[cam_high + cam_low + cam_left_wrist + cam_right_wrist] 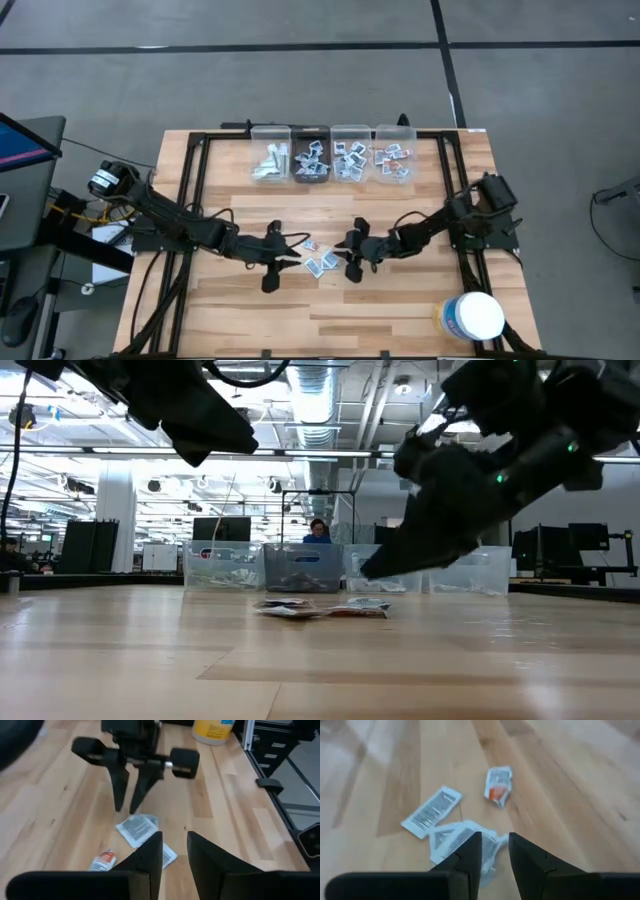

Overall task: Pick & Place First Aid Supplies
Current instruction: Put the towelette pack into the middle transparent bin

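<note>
Loose packets: a small cluster of first aid packets [318, 262] lies flat on the table's [400, 300] middle, between the two grippers; in the right wrist view, a black-printed packet [431, 811], a red-marked packet [497, 785] and a crumpled one [462, 842] at the fingertips.
Sorted packets: four bins, three clear and one dark, stand in a row at the table's far edge, each already holding some packets.
Right gripper: the right gripper [352, 262] sits low at the cluster's right side, fingers a narrow gap apart, gripping nothing that I can see; the crumpled packet lies just under and between its tips.
Left gripper: the left gripper [275, 262] is at the cluster's left side, fingers also slightly parted and empty, a packet [137, 829] just ahead of them.
Step in hand: judged as the pick stage, with both arms closing on the remaining pile.
Next move: probably needs one packet singled out, fingers lowered astride it and pinched at an edge, since the packets lie flat and overlap.
Long axis: the black-printed packet is oblong, its long axis running diagonally to the board grain; the red-marked one lies roughly along the grain.
Bystander item: a white tub [472, 316] stands near the front right corner, well apart.
</note>
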